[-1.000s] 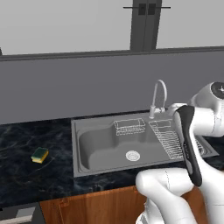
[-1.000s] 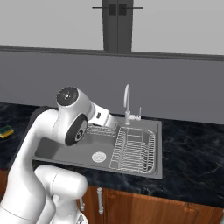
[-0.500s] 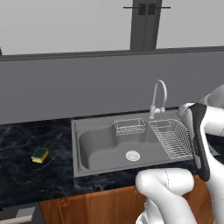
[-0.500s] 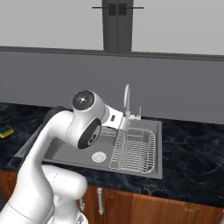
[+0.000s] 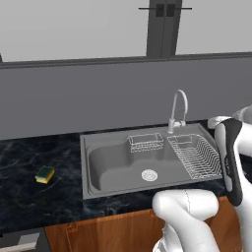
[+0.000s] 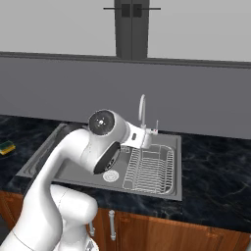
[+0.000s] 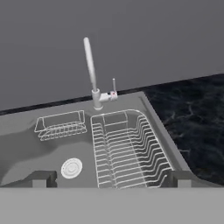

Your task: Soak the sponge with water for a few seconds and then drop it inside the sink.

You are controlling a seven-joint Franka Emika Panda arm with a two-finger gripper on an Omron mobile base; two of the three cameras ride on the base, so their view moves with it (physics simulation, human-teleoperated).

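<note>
The sponge [image 5: 45, 174], yellow with a green top, lies on the dark counter left of the sink [image 5: 85, 165]; it also sits at the far left edge in the right base view [image 6: 7, 147]. My gripper [image 7: 110, 178] is open with nothing between its widely spread fingertips [image 7: 41, 178]. It hovers above the sink's [image 7: 131, 97] right half and looks toward the faucet [image 7: 89, 61]. In the right base view my hand [image 6: 139, 138] is close to the faucet [image 6: 142, 110], far from the sponge. The water is out of view.
A wire dish rack [image 7: 127, 148] fills the sink's right part, and a small wire basket [image 7: 61, 124] hangs at the back of the basin near the round drain [image 7: 71, 167]. A grey wall rises behind. Dark marble counter [image 5: 29, 197] flanks the sink on both sides.
My arm has swung to the right, carrying the hand over the sink toward the faucet. The jaws stay open and the sponge has not moved.
</note>
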